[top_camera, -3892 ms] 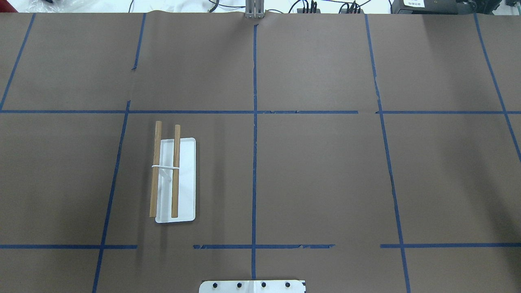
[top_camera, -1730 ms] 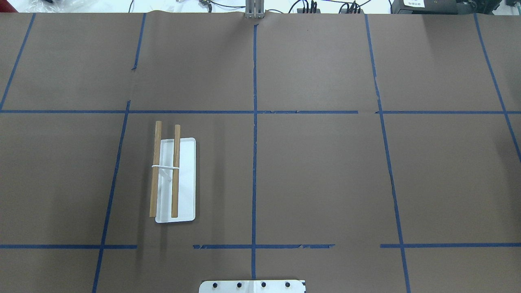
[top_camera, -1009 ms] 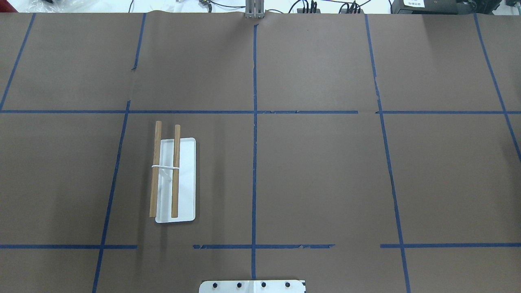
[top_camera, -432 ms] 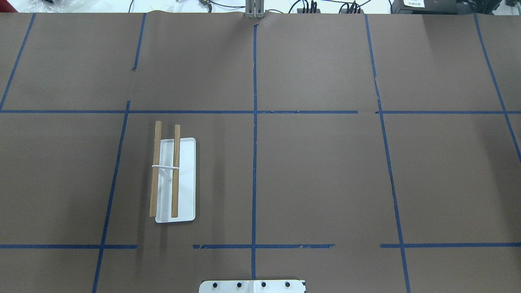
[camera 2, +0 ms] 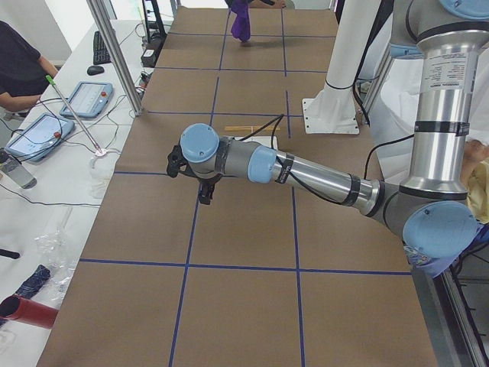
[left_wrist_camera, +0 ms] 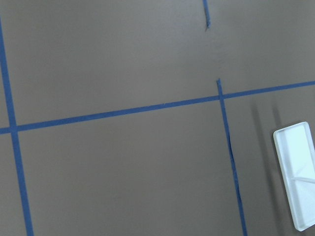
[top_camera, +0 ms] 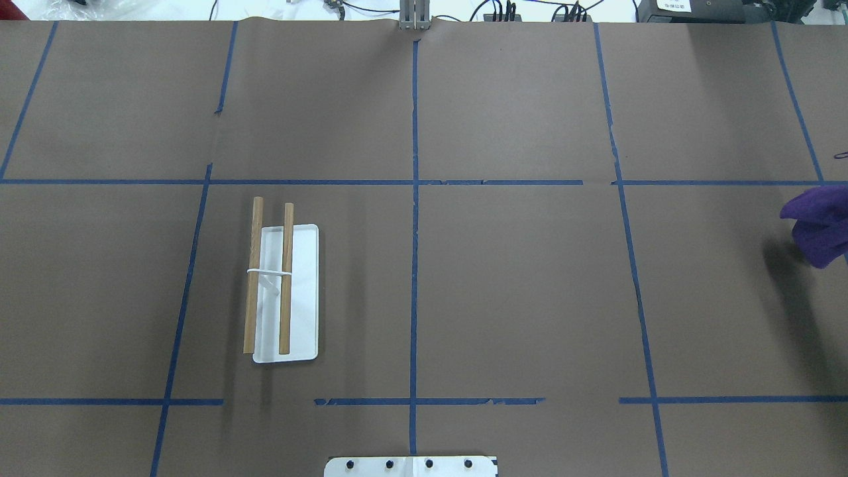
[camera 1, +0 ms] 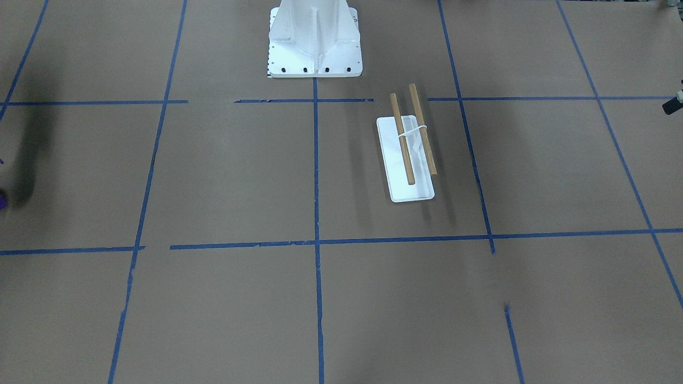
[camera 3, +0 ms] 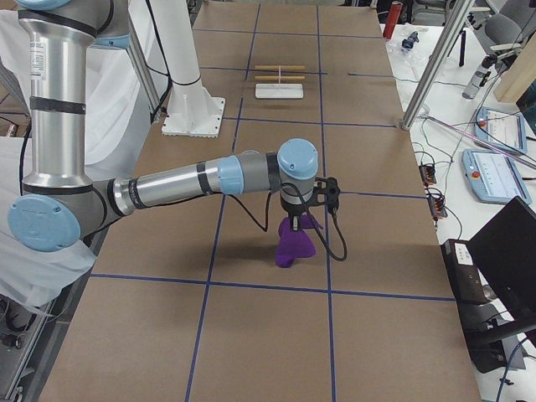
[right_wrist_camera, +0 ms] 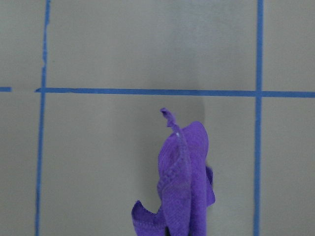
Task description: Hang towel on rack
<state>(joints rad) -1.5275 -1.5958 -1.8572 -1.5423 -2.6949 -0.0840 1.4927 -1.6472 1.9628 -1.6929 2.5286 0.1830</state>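
**Towel lifted at the right end, rack bare on the left**

The brown surface (top_camera: 517,285) is gridded with blue tape. The right arm (camera 3: 201,180) reaches out low over its right end, and the left arm (camera 2: 306,172) stretches over its left end. The rack (top_camera: 303,298) stands on the robot's left half with both wooden bars bare. The towel (camera 3: 295,243) hangs bunched beneath the right fingers (camera 3: 293,219), seemingly clear of the surface and well apart from the rack. The side views catch either arm's tip. The right fingers clamp the towel, but I cannot tell whether the left fingers (camera 2: 205,197), out beyond the rack, stand apart or together. The pickup looks done. What is left is to carry the towel across and drape it over a bar.
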